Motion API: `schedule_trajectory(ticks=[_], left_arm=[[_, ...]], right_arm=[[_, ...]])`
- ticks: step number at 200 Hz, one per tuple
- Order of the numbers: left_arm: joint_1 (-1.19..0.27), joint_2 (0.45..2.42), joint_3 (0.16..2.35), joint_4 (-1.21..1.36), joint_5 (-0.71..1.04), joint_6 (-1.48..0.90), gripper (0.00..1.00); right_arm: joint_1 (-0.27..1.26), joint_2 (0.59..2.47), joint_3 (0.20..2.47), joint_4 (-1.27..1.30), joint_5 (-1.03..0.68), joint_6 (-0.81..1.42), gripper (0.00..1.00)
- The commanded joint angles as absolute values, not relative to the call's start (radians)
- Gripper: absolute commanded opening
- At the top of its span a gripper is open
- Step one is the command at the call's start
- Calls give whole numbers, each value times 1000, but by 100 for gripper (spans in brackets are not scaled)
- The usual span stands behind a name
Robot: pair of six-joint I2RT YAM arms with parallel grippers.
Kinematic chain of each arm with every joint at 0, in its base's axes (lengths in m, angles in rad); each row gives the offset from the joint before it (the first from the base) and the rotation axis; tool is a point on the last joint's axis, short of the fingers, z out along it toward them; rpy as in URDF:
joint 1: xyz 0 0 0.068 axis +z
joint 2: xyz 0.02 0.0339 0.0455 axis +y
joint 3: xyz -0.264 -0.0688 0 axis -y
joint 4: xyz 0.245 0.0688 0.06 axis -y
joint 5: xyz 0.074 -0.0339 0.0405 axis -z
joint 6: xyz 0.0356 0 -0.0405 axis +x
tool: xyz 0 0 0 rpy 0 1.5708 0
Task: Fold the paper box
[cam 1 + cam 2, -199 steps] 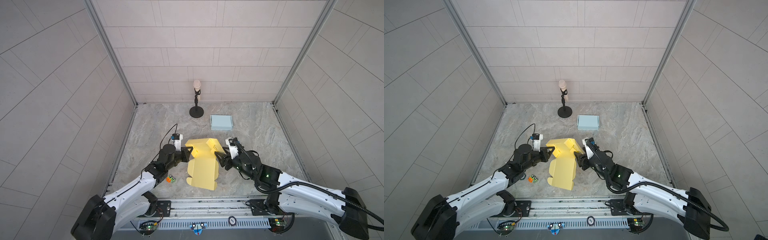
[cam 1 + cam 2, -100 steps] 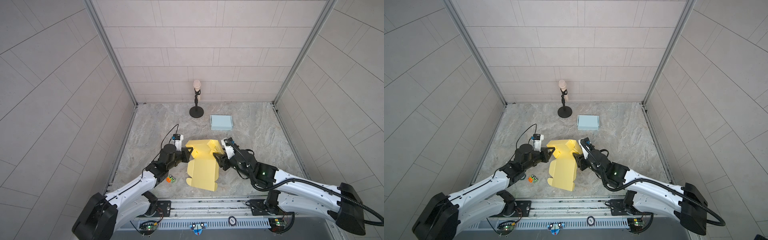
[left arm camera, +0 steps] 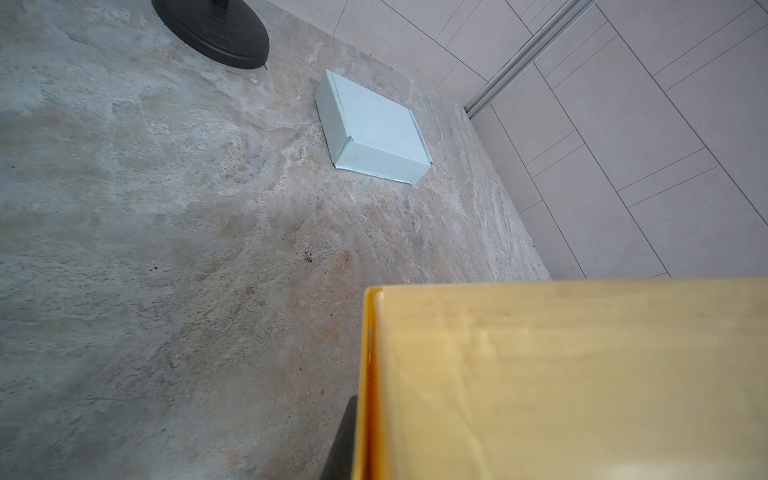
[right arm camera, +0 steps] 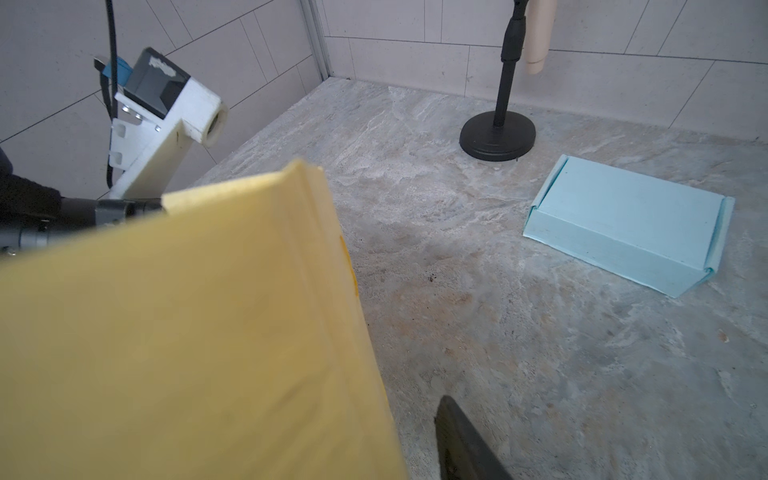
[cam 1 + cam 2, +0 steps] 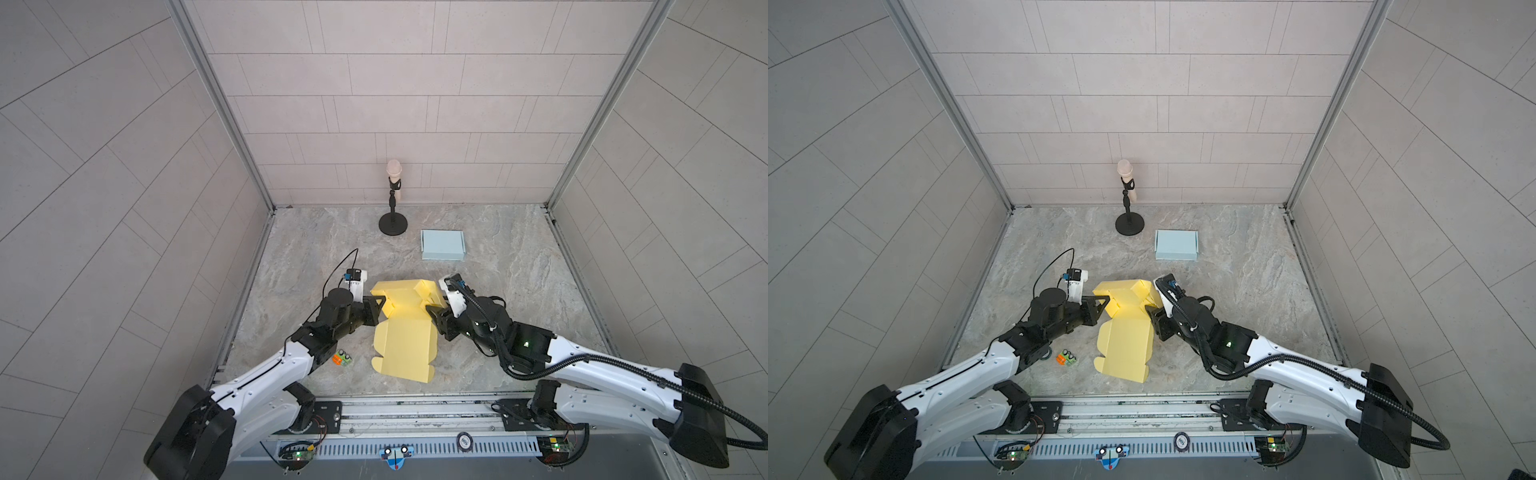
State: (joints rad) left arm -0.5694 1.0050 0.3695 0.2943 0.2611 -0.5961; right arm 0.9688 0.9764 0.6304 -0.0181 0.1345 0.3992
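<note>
The yellow paper box (image 5: 405, 332) (image 5: 1127, 332) lies half folded in the middle of the table, its far end raised into walls and its near panel flat. My left gripper (image 5: 379, 306) (image 5: 1102, 305) is shut on the box's left wall. In the left wrist view, one of its fingers (image 3: 344, 440) shows dark against the outside of the yellow panel (image 3: 561, 374). My right gripper (image 5: 432, 313) (image 5: 1150, 313) stands open at the box's right wall. In the right wrist view, one of its fingers (image 4: 461, 444) is apart from the yellow panel (image 4: 187, 332), which hides the other.
A folded light blue box (image 5: 442, 245) (image 5: 1176, 245) sits at the back right. A black microphone stand (image 5: 393, 224) stands at the back middle. A small orange and green item (image 5: 343, 358) lies near my left arm. Walls close in three sides.
My right gripper has moved slightly left at the box's right wall and its jaws are still open. The left gripper has kept its hold and place.
</note>
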Motion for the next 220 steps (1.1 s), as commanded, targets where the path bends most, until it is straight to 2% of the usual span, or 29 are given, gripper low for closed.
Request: schedule_trajectory(ticks=[1, 66, 104, 134, 220], left_arm=[[-568, 1002, 383, 300, 255, -576, 8], [-557, 1009, 403, 260, 268, -560, 9], [-548, 1003, 412, 238, 288, -544, 9], [-548, 999, 432, 194, 299, -511, 9], [-548, 1026, 433, 200, 316, -499, 9]], right_arm=[[975, 911, 649, -75, 127, 368, 51], [973, 711, 625, -141, 63, 287, 54], [953, 639, 602, -157, 95, 280, 55], [909, 647, 588, -138, 33, 306, 54], [908, 776, 604, -66, -68, 320, 48]])
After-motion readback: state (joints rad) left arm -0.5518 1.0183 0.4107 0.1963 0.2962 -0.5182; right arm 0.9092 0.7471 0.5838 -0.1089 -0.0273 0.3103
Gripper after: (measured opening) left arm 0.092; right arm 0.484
